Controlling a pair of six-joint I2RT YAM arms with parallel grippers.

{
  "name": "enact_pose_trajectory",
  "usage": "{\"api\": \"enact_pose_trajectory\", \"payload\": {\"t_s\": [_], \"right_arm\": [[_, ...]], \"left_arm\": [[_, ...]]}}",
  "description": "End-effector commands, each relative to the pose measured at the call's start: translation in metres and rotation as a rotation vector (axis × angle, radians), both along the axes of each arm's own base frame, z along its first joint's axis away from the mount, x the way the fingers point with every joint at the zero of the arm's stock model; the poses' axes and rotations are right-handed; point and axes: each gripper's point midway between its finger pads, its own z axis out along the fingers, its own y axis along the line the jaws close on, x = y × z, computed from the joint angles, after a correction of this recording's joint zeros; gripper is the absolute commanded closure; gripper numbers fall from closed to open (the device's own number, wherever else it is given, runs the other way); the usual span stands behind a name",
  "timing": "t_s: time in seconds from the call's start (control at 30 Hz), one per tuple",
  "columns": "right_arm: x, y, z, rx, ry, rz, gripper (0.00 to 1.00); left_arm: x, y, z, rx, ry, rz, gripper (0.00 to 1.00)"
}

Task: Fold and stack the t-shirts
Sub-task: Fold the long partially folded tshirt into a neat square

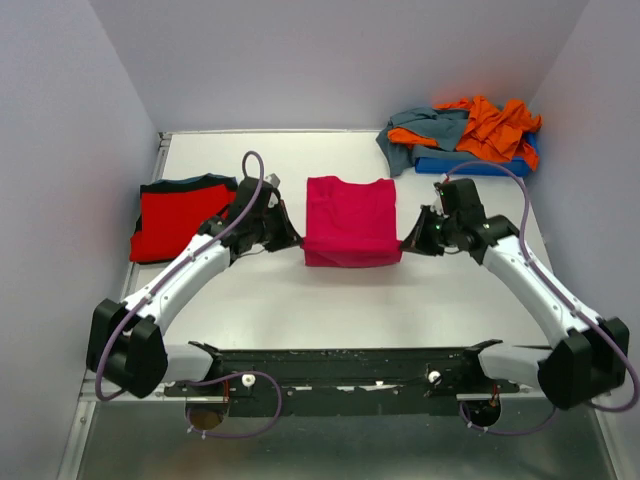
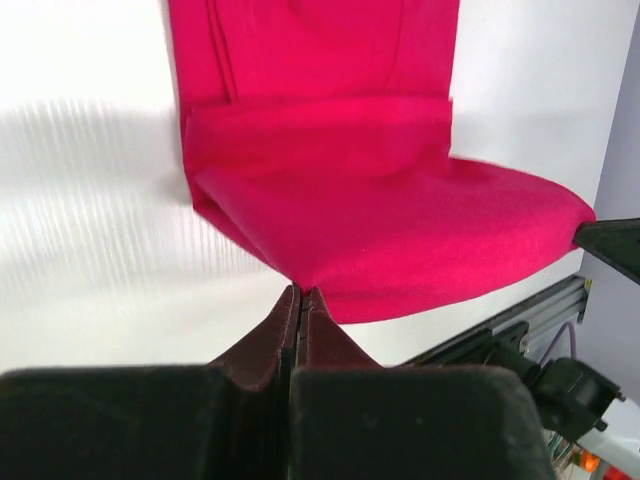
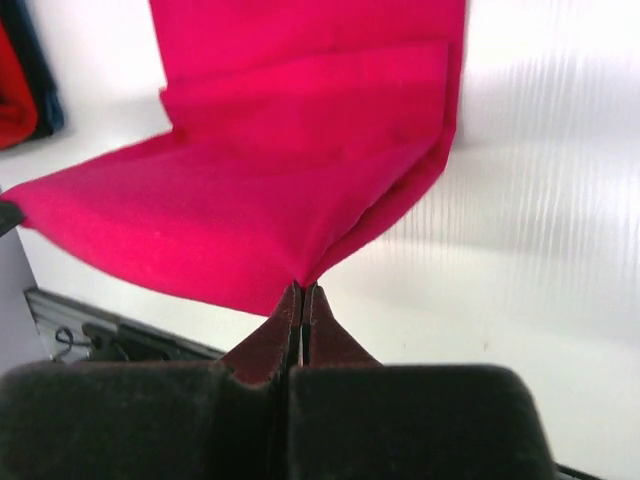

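Magenta tee (image 1: 348,220) near edge lifted, both jaws clamped on its corners; red tee (image 1: 175,225) seemingly apart

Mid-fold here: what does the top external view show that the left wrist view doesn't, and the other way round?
Only top external: the folded red t-shirt on the left, and the orange and grey-teal pile on the blue tray at far right. Only left wrist: up close, the left gripper shut on a near corner of the magenta t-shirt. Both: the magenta t-shirt, partly folded, its near edge held up off the table.
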Motion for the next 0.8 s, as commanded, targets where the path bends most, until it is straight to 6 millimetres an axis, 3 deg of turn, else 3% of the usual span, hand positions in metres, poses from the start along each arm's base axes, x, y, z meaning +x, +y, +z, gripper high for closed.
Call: {"api": "enact_pose_trajectory", "payload": {"t_s": [0.0,0.17,0.37,0.57,0.77], "right_arm": [[0.059,-0.01,0.009,-0.07,-0.028,-0.094,0.99],[0.114,-0.01,0.014,-0.078,-0.034,-0.142,0.99],[0.173,-0.007,0.006,-0.063,-0.012,-0.14,0.99],[0.225,-0.012,-0.019,-0.033,0.056,-0.156,0.99],[0.272,-0.015,-0.05,0.005,0.079,-0.156,0.99]], "left_arm": [[0.055,-0.002,0.024,-0.028,-0.084,-0.021,1.0],[0.111,-0.011,0.019,-0.013,-0.073,-0.026,1.0],[0.173,-0.003,0.018,0.025,-0.107,0.043,1.0],[0.223,-0.01,0.02,0.04,-0.136,0.058,1.0],[0.262,-0.016,-0.009,0.013,-0.087,0.063,1.0]]}}
